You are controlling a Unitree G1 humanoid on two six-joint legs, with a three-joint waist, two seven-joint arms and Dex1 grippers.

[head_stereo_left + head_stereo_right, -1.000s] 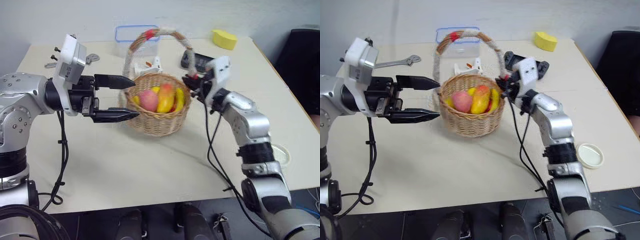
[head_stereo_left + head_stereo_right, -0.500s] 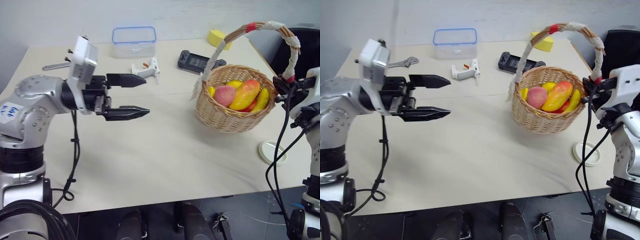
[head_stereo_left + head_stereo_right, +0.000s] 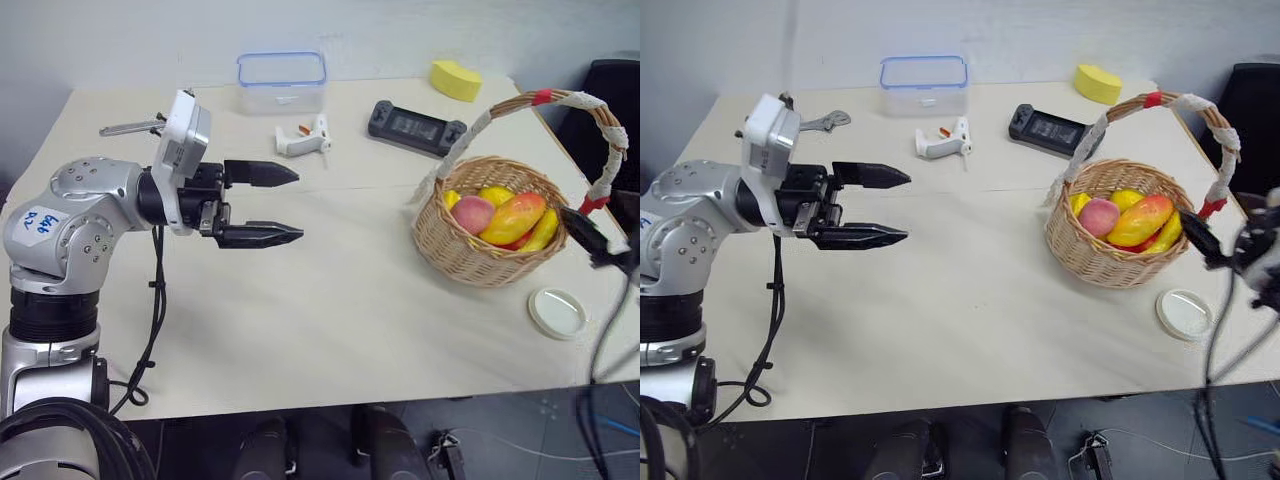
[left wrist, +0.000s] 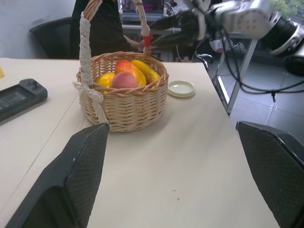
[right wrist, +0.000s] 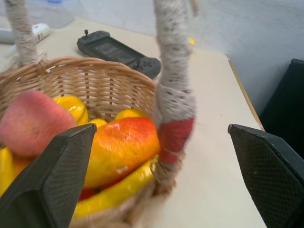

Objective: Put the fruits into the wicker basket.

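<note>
wicker basket [image 3: 490,245] sits upright on the surface [image 3: 330,300] near its right edge, w/ the mango [image 3: 512,217] and peach [image 3: 472,213] already inside among yellow fruit, so the fruit part looks done. right claw [image 5: 161,190] is spread wide, fingers either side of the handle's red-taped foot [image 5: 173,135] and not clamping it; in the head views it shows blurred just beside the basket's right rim. left claw [image 3: 285,205] is wide too, holding nothing, hovering level over the mid surface well apart from the basket, pointed toward it. step in hand reads as letting go and clearing off. to do it well: back the right claw straight out along its own line, no sideways sweep, b/c the handle stands between the fingers and a snag could tip the basket and spill the fruit. mind the white lid [image 3: 558,312] just beside the basket. left arm needs nothing, keep it parked.
</note>
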